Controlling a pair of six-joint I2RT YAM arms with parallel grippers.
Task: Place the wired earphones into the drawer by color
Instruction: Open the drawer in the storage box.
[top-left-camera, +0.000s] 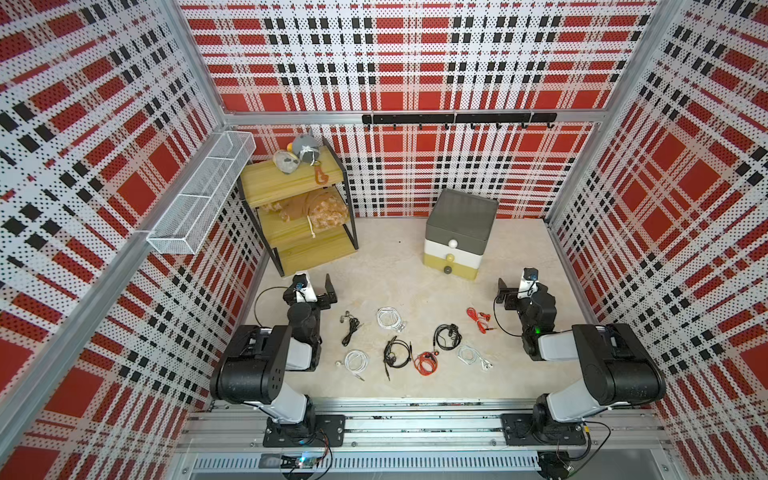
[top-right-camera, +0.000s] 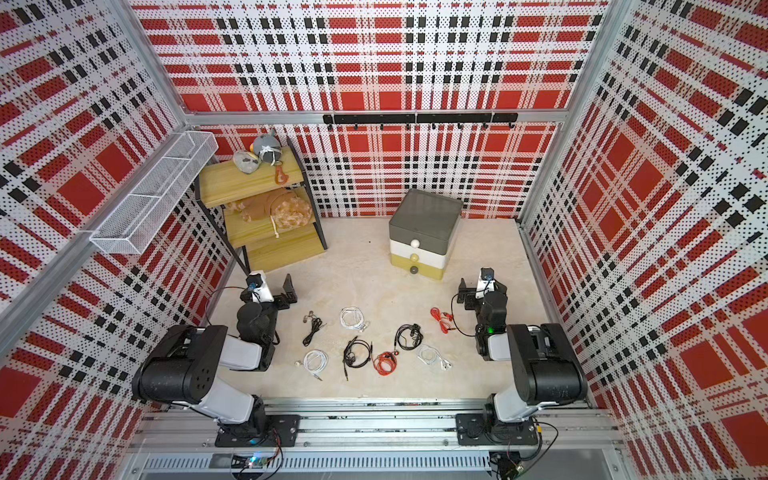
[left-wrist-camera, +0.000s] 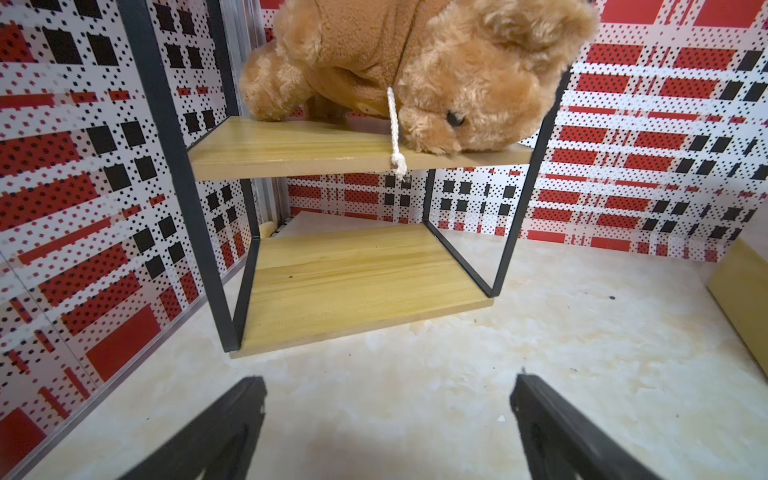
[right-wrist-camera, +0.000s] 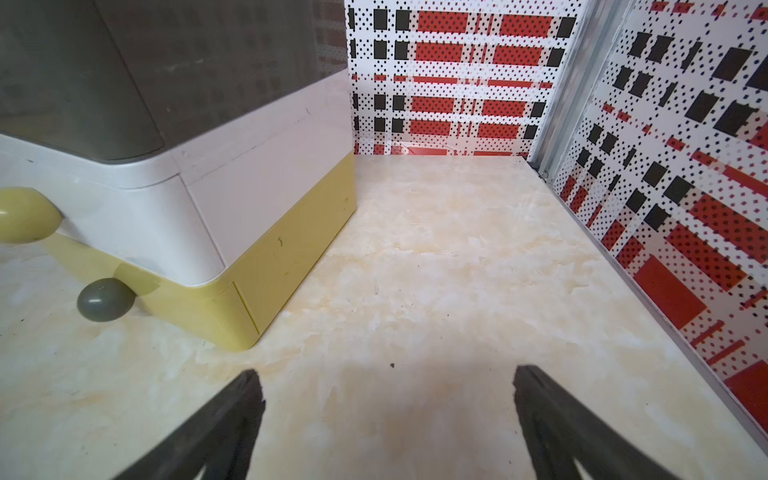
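From above, your pale table carries a yellow shelf rack at eleven o'clock and the drawer at one o'clock, all three tiers shut. Your left gripper at nine and right gripper at three both hang wide and empty. The wired earphones, eight loose coils, lie at six o'clock between the arms. Nothing looks sorted yet; your first move is likely pulling a ball knob. The drawer insides are hidden, neither wrist view shows a coil, and the plugs are too small to make out.

Left pincer spread wide, right pincer likewise, empty
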